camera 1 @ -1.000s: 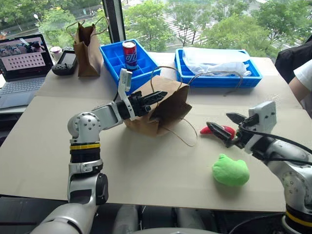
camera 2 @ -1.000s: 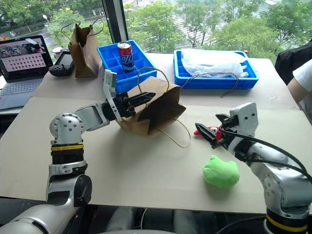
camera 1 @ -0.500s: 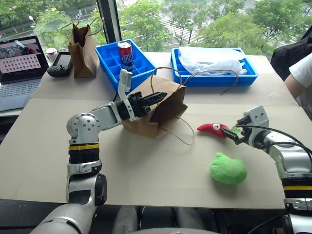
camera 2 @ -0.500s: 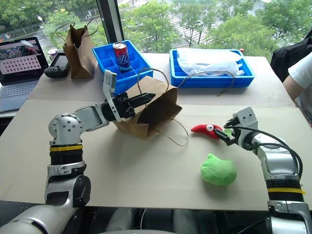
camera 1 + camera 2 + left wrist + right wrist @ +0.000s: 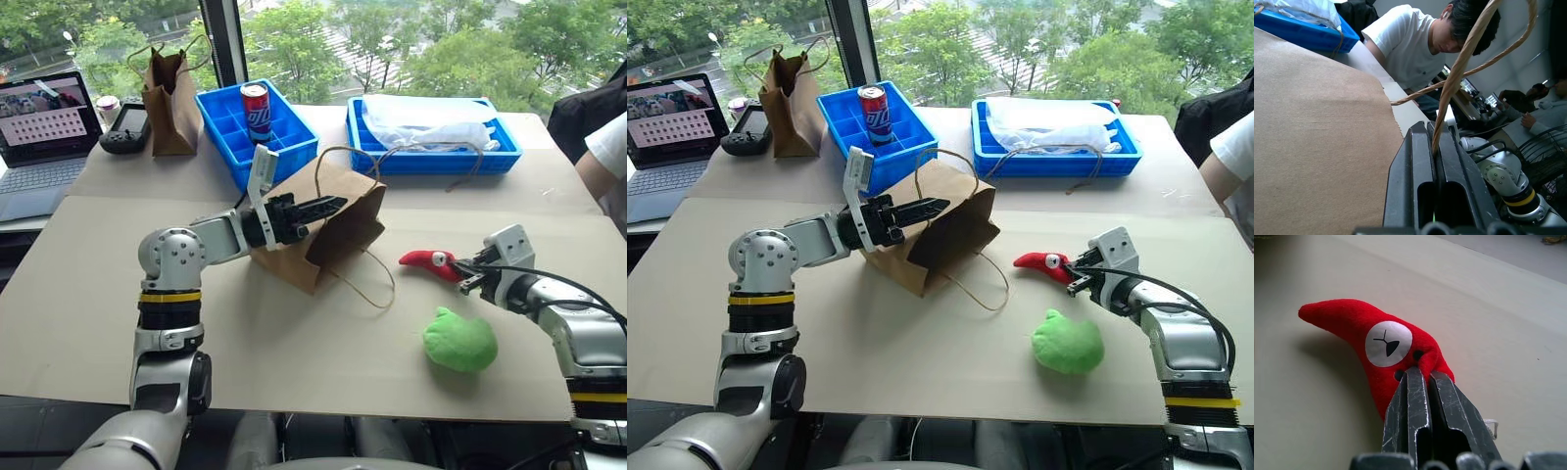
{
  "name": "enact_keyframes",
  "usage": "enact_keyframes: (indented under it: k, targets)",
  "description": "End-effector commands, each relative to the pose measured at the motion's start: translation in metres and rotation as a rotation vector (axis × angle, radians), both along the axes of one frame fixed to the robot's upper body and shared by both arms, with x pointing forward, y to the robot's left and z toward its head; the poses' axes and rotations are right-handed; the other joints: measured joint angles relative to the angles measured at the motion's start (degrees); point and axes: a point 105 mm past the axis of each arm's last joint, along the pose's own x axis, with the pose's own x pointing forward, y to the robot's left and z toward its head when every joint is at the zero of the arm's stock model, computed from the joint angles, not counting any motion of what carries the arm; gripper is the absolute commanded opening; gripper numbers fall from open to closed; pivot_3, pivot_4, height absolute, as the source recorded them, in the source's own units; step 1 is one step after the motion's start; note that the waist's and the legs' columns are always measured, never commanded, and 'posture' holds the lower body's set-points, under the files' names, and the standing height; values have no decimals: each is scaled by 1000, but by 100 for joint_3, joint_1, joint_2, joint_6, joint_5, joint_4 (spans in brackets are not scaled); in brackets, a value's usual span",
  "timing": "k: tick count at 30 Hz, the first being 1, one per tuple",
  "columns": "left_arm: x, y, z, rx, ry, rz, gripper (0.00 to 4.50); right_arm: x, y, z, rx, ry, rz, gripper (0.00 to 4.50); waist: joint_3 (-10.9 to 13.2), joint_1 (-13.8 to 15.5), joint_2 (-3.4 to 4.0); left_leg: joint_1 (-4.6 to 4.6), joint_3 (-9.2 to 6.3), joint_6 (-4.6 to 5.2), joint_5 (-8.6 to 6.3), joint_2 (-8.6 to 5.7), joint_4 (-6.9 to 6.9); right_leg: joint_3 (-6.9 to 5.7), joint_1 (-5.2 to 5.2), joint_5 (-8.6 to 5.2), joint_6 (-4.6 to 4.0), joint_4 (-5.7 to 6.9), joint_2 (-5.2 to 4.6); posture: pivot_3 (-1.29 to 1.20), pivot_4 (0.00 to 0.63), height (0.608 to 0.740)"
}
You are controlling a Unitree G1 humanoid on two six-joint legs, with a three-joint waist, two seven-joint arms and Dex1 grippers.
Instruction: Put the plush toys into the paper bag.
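Neither plush toy is in the paper bag [image 5: 328, 230] yet, so both placements remain. The left pincer [image 5: 328, 206] is clamped tight on one of the bag's cord handles [image 5: 1459, 68], holding the bag tipped up near the middle of the desk [image 5: 78, 294]. At about three o'clock from the bag, the red chili toy [image 5: 431, 262] lies on the desk, and the right pincer [image 5: 1418, 382] is closed on its stem end, so the first pickup looks begun. The green blob toy [image 5: 460, 341] sits untouched at roughly five o'clock from the bag, just beside the right arm.
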Motion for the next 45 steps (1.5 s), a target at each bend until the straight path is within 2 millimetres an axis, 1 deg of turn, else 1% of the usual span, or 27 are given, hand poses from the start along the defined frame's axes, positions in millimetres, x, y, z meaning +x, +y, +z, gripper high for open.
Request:
enact_keyframes:
  k: [1, 2, 4, 6, 7, 10, 11, 13, 15, 18, 20, 22, 24, 25, 26, 28, 29, 30, 31, 32, 35, 36, 38, 41, 43, 45]
  targets:
    - [-8, -6, 11, -34, -40, -38, 0, -4, 6, 57, 45, -160, 32, 19, 3, 1, 4, -1, 0, 0, 0, 0, 0, 1, -1, 0, 0, 0, -1, 0, 150, 724]
    - [-8, -6, 10, -35, -40, -39, 0, -6, 12, 70, 53, -193, 57, 19, 3, 1, 5, -2, 0, 0, 0, -1, 0, 1, -2, 0, 0, 0, -1, 0, 150, 724]
    - [-10, -8, 10, -40, -39, -50, 0, -11, 23, 89, 37, -248, 108, 19, 3, -7, 5, -3, -1, 0, 0, 1, 0, 1, -2, 0, 0, 0, 0, 0, 150, 724]
    - [-13, -11, 11, -48, -40, -67, 0, -16, 39, 99, -18, -271, 182, 19, 3, -14, 5, -1, -1, 1, 0, 1, -1, 1, -2, 0, 0, -1, 2, 0, 150, 724]
    - [-13, -13, 12, -60, -38, -66, 0, -18, 48, 98, -69, -262, 219, 19, 4, -10, 4, -1, -1, 1, 0, 1, -3, 1, -2, 0, 0, -1, 2, 0, 150, 724]
    - [-13, -15, 17, -100, -36, -64, 0, -17, 69, 87, -118, -233, 273, 19, 5, -2, 1, -2, -4, 1, 0, 3, -3, -4, -1, 0, 0, -5, 3, 0, 150, 724]
    - [-12, -16, 19, -117, -32, -62, 0, -15, 73, 85, -112, -235, 274, 19, 5, -1, 1, -3, -4, 1, 0, 4, -2, -4, -1, 0, 0, -6, 2, 0, 150, 724]
    - [-11, -19, 19, -145, -9, -56, 0, -9, 89, 70, -86, -221, 283, 19, 7, -1, -2, -5, -4, 1, 0, 2, -2, -2, -2, 0, 0, -5, -1, 0, 150, 724]
    - [-13, -23, 20, -154, -5, -64, 0, -4, 103, 61, -47, -222, 294, 19, 7, 0, -2, -8, -4, 1, 0, 1, -1, -2, -3, 0, 0, -7, -1, 0, 150, 724]
    - [-17, -26, 20, -157, 1, -79, 0, 3, 127, 62, 13, -268, 333, 19, 7, -8, -2, -15, -4, 1, 0, -1, -1, 0, -13, 0, 0, -4, 0, 0, 150, 724]
    - [-18, -28, 19, -153, 6, -83, 0, 9, 142, 64, 14, -305, 364, 19, 7, -9, -1, -19, -5, 0, 1, -2, -1, -1, -16, 0, 0, -3, 1, 0, 150, 724]
    - [-19, -29, 19, -157, 8, -89, 0, 11, 157, 60, -6, -312, 412, 19, 7, -7, -1, -18, -5, 0, 1, -3, -2, -1, -18, 0, 0, -1, 1, 0, 150, 724]
    - [-19, -29, 20, -159, 9, -90, 0, 9, 173, 61, 41, -318, 469, 726, 7, -1, -1, -18, -5, 0, 1, -2, -1, -3, -17, 0, 0, -1, 1, 0, 150, 724]
    - [-19, -29, 19, -159, 10, -90, 0, 8, 179, 63, 76, -320, 489, 925, 7, 3, -1, -18, -6, 0, 1, -2, -2, -5, -17, 0, 0, -2, 2, 0, 150, 724]
    - [-19, -29, 19, -158, 10, -89, 0, 7, 182, 65, 90, -325, 498, 1223, 7, 6, -1, -19, -8, 0, 1, -2, -2, -9, -17, 0, 0, -1, 2, 0, 150, 724]
    - [-19, -29, 19, -157, 10, -87, 0, 7, 181, 66, 103, -329, 496, 2034, 7, 12, -1, -22, -9, 0, 1, -2, -2, -10, -17, 0, 0, -1, 0, 0, 150, 724]
    - [-19, -28, 19, -157, 10, -84, 0, 6, 179, 67, 107, -323, 496, 2312, 7, 14, -1, -25, -10, -1, 1, -2, -1, -11, -17, 0, 0, -2, -2, 0, 150, 724]
    - [-19, -28, 19, -156, 11, -82, 0, 4, 175, 67, 110, -321, 487, 2633, 7, 16, -1, -26, -10, 0, 1, -2, -1, -12, -17, 0, 0, -3, -4, 0, 150, 724]
    - [-19, -27, 19, -155, 11, -81, 0, 4, 170, 68, 108, -323, 471, 3071, 7, 18, -1, -26, -10, 0, 1, -3, -1, -12, -17, 0, 0, -4, -5, 0, 150, 724]
    - [-18, -26, 18, -155, 12, -79, 0, 2, 162, 70, 71, -331, 455, 3364, 7, 26, -1, -26, -11, 0, 1, -3, -1, -13, -17, 0, 0, -4, -6, 0, 150, 724]
    - [-19, -26, 17, -154, 12, -86, 0, -11, 145, 84, 10, -346, 450, 4401, 7, 37, -1, -28, -13, 0, 0, -2, -2, -18, -17, 0, 0, -4, -6, 0, 150, 724]
    - [-20, -26, 17, -151, 12, -93, 0, -18, 139, 87, -8, -332, 454, 4465, 7, 37, -1, -30, -14, 0, 0, -2, -2, -18, -19, 0, 0, -6, -6, 0, 150, 724]
    - [-23, -27, 16, -136, 7, -121, 0, -34, 124, 87, -56, -266, 469, 4465, 7, 38, -1, -31, -14, 1, 0, 0, -3, -18, -20, 0, 0, -6, -4, 0, 150, 724]
    - [-25, -29, 16, -121, 0, -164, 0, -62, 98, 86, -124, -159, 478, 4465, 8, 58, -2, -32, -19, 1, 0, -1, -7, -24, -15, -1, -1, -17, -2, 0, 150, 724]
    - [-29, -33, 18, -118, -3, -215, 0, -74, 77, 94, -168, -113, 448, 4465, 9, 69, 0, -34, -20, 2, -1, -1, -9, -24, -11, -1, -1, -33, 0, 0, 150, 724]
    - [-34, -36, 19, -101, -15, -275, 0, -93, 64, 93, -185, -8, 458, 4465, 9, 70, -1, -34, -20, 3, -1, -2, -8, -24, -4, 1, 0, -46, -1, 0, 150, 724]
